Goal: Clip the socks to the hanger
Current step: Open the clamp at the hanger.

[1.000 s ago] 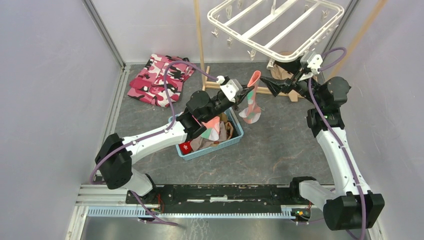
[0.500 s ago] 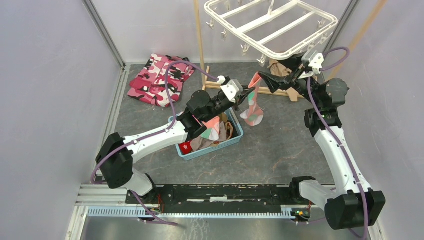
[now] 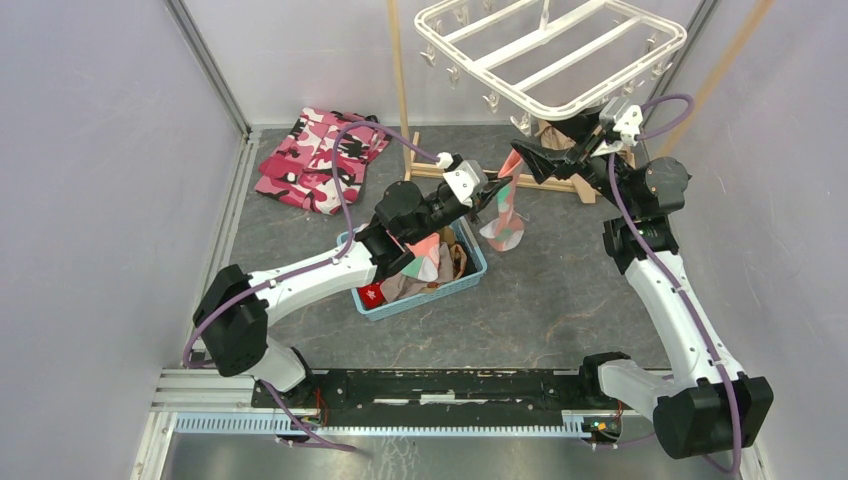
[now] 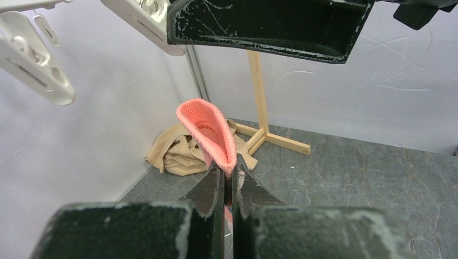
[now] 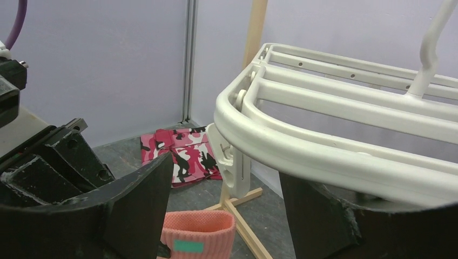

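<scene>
step: pink sock (image 4: 208,127) held up to hanger (image 5: 302,145) | left pincer (image 4: 227,175) clamped on cuff | right pincer (image 5: 227,183) wide, empty, near peg (image 5: 233,162) | next: peg to be squeezed open

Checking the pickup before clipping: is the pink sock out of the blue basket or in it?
Out. The left gripper, shut on the pink sock, holds it hanging beside the blue basket, not inside.

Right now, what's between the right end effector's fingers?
A clip peg dangling from the hanger rim, with the pink sock cuff lower down, seen in the right wrist view.
</scene>
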You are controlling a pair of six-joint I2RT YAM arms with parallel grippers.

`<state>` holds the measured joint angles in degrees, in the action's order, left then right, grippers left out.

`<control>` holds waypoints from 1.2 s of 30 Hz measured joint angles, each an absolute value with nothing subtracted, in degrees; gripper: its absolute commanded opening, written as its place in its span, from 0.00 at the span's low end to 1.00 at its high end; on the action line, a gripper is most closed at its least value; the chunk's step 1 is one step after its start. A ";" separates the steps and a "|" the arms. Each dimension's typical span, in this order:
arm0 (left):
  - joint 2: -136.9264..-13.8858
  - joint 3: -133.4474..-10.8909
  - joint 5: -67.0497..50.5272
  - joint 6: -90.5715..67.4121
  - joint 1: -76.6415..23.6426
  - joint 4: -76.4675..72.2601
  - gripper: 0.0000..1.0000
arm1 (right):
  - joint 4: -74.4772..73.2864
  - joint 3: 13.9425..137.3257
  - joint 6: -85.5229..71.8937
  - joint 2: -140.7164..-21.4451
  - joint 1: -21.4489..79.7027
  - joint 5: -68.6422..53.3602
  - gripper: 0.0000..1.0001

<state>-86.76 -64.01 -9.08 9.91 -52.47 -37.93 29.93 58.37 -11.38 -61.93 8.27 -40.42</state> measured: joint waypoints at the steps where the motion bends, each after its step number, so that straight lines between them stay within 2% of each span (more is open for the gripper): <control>1: -86.80 -64.01 -9.17 9.91 -52.47 -37.93 0.02 | 29.93 58.37 -11.38 -61.93 8.49 -40.21 0.75; 7: -87.39 -64.01 -9.17 9.87 -52.47 -38.06 0.02 | 29.61 57.60 -10.59 -61.14 9.98 -38.33 0.76; 17: -87.59 -64.01 -9.17 9.72 -52.45 -38.26 0.02 | 27.31 56.77 -4.34 -59.18 13.08 -33.19 0.84; 36: -87.59 -64.01 -9.17 8.40 -52.34 -38.33 0.02 | 24.77 51.46 2.92 -54.74 16.49 -25.15 0.84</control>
<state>-87.59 -64.01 -9.17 8.40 -52.34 -38.33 24.77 51.46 2.92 -54.74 16.49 -25.15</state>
